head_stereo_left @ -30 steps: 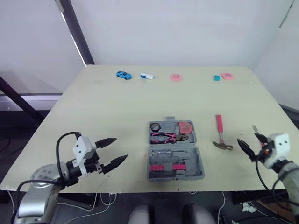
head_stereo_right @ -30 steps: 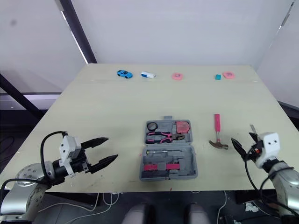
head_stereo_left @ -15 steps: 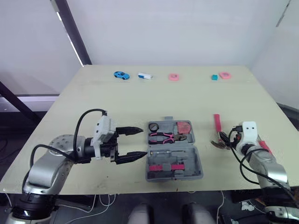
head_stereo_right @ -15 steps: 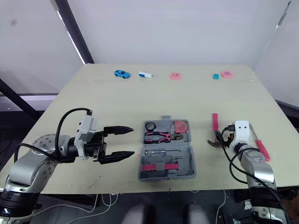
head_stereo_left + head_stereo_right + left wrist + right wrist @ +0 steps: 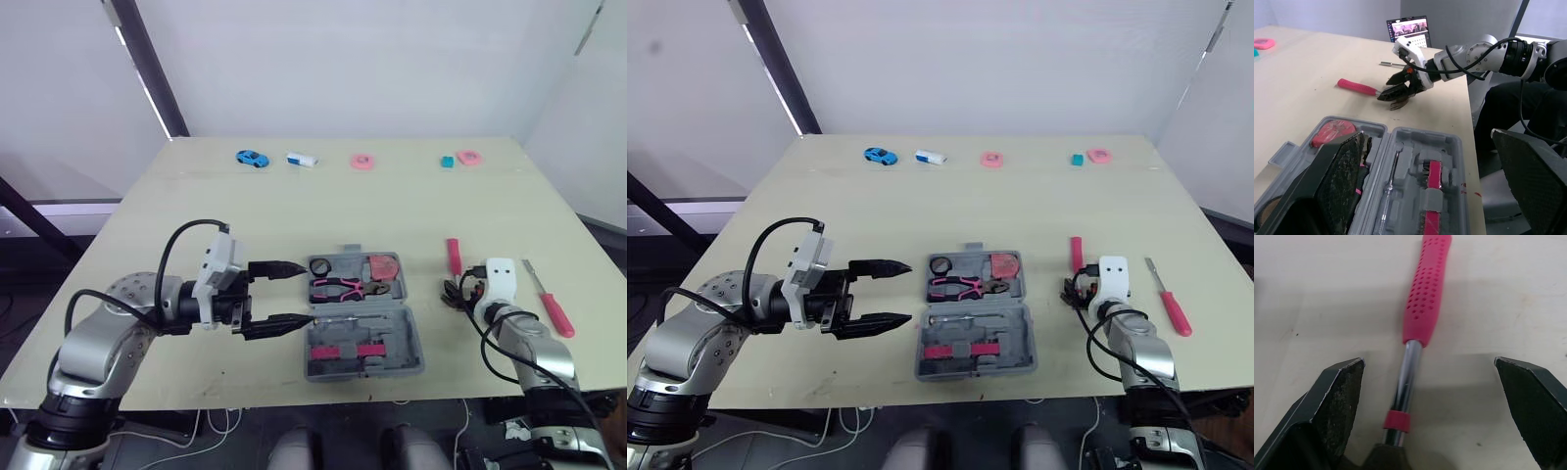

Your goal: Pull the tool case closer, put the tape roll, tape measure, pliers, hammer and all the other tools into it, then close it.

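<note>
Hammer [image 5: 1422,293] – judged head-heavy, steel shaft slick – best taken by its pink grip; right gripper [image 5: 1428,363] gapes astride the shaft, left gripper [image 5: 307,292] likewise spread.

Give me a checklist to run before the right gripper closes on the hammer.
1. right gripper open: ok.
2. hammer shaft between its fingers: ok.
3. tool case open: ok.
4. Free slot in the case for the hammer: cannot tell.
5. left gripper, open at the case's left edge, away from the hammer: ok.
6. All other tools packed: not ok, a screwdriver lies on the table.
</note>
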`<action>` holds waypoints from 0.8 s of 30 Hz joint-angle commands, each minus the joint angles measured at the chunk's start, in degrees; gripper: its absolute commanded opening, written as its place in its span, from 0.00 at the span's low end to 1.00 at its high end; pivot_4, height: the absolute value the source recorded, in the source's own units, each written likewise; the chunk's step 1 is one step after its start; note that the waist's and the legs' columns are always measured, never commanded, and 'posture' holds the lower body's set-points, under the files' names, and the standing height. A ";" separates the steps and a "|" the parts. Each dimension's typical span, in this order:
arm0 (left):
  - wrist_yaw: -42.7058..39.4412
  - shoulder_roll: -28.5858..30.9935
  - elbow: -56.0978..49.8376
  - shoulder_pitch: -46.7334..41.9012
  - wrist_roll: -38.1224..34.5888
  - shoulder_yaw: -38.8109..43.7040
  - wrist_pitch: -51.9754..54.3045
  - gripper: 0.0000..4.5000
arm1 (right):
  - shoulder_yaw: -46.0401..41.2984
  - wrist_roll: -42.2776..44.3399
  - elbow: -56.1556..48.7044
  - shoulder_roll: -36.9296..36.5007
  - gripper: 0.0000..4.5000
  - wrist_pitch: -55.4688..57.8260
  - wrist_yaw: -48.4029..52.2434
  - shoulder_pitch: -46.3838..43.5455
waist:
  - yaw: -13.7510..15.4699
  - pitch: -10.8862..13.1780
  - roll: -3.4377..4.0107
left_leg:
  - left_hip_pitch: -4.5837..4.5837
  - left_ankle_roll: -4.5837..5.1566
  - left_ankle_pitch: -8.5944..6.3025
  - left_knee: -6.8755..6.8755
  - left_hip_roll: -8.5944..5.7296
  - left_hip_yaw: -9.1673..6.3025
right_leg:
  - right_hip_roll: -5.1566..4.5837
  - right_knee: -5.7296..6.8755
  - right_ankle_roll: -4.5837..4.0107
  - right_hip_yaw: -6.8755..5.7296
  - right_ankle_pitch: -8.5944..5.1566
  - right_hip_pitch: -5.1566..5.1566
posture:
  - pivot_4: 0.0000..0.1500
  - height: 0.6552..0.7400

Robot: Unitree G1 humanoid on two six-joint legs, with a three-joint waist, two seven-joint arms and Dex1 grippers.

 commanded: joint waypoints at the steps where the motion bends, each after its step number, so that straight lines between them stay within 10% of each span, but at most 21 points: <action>1: -0.55 0.16 -1.50 -0.63 -0.30 0.28 -1.03 0.98 | 0.81 -1.14 -0.67 0.41 1.00 4.25 -2.06 -1.50 | -0.02 0.00 0.00 | 0.00 0.00 0.00 0.01 0.00 0.00 | 0.00 0.00 0.00 0.01 0.00 0.00 | 1.00 0.99; 13: -0.45 -0.23 -1.41 -0.77 -0.35 0.29 -1.89 1.00 | 0.49 -2.60 -2.06 2.90 0.02 8.05 -5.47 -0.14 | 0.08 -0.11 -0.18 | 0.02 0.00 0.00 0.02 0.01 -0.01 | 0.03 0.01 0.00 0.01 0.00 0.03 | 1.00 0.99; 24: -0.09 -1.75 -1.08 -1.24 -1.42 0.46 -1.31 1.00 | -1.28 -1.76 -4.34 3.46 0.00 2.97 -4.35 -0.22 | -0.01 -0.11 -0.18 | 0.02 0.00 0.00 0.01 0.01 -0.03 | 0.04 0.00 0.00 0.01 0.00 0.04 | 1.00 0.99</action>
